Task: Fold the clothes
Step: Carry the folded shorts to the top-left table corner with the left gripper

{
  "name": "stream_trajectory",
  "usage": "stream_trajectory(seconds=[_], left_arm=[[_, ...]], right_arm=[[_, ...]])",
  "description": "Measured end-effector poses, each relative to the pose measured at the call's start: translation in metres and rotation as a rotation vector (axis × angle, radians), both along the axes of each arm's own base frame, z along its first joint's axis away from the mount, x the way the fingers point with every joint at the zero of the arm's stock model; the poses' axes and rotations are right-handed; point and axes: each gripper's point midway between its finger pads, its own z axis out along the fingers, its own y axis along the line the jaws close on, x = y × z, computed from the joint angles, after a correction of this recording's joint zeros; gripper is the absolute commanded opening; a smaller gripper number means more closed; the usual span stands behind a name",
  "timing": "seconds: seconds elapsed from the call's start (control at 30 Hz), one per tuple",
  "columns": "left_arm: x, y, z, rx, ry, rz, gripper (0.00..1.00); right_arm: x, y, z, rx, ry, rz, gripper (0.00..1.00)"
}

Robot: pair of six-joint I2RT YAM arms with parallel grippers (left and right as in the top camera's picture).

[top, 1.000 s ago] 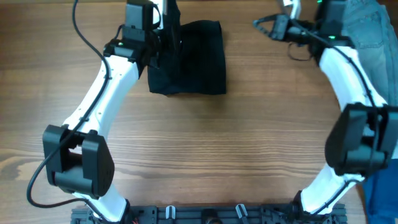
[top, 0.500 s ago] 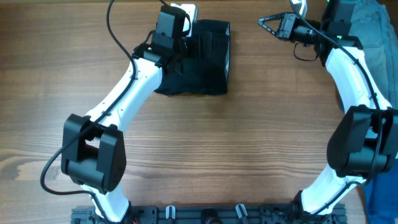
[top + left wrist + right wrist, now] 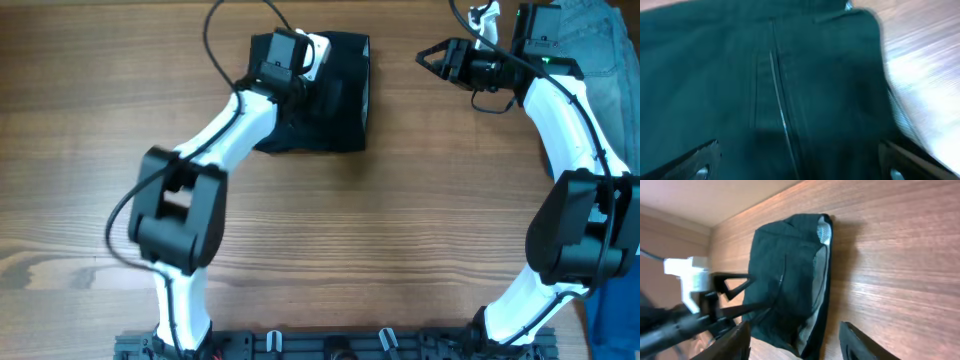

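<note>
The black shorts (image 3: 335,100) lie folded into a compact rectangle at the table's far middle. In the right wrist view the shorts (image 3: 785,270) show pale lining (image 3: 823,231) along their right edge. My left gripper (image 3: 316,66) hovers over the upper left part of the fold. It is open, and in its own view both fingertips stand wide apart over the dark fabric (image 3: 790,90), gripping nothing. My right gripper (image 3: 428,56) floats to the right of the shorts, above bare wood. It is open and empty, with its fingers (image 3: 735,342) framing the fold from a distance.
Light blue jeans (image 3: 592,40) lie at the far right corner, behind my right arm. A darker blue garment (image 3: 615,310) shows at the near right edge. Bare wooden table (image 3: 400,220) spreads across the middle and front.
My left gripper went from shut to open, and its arm swung right over the fold. My right gripper opened from shut and stayed near the far right.
</note>
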Motion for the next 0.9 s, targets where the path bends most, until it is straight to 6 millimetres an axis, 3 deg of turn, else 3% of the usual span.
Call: stream_trajectory(seconds=[0.17,0.43,0.57,0.67,0.73,0.8,0.9], left_arm=[[0.014,-0.003,-0.062,0.087,-0.033,-0.09,1.0],[0.031,0.005,-0.068,0.118,-0.043,-0.044,1.0],[0.05,0.043,-0.068,0.106,-0.039,0.061,1.0],[0.074,0.13,-0.068,0.105,-0.027,0.251,1.0],[0.083,0.209,-0.068,0.097,-0.015,0.432,1.0],[0.08,0.292,-0.068,0.072,0.0,0.663,1.0],[0.068,0.375,-0.065,-0.061,0.014,0.967,1.0]], right_arm=[[0.001,-0.004,-0.004,-0.028,0.007,-0.017,0.68],[-0.004,-0.008,-0.012,-0.054,0.05,-0.038,0.69],[-0.003,-0.009,-0.013,-0.064,0.052,-0.044,0.7],[-0.004,-0.008,-0.016,-0.082,0.057,-0.047,0.7],[-0.004,-0.005,-0.017,-0.088,0.058,-0.043,0.7],[-0.004,-0.002,-0.017,-0.09,0.058,-0.039,0.7],[-0.004,-0.002,-0.017,-0.091,0.058,-0.038,0.7]])
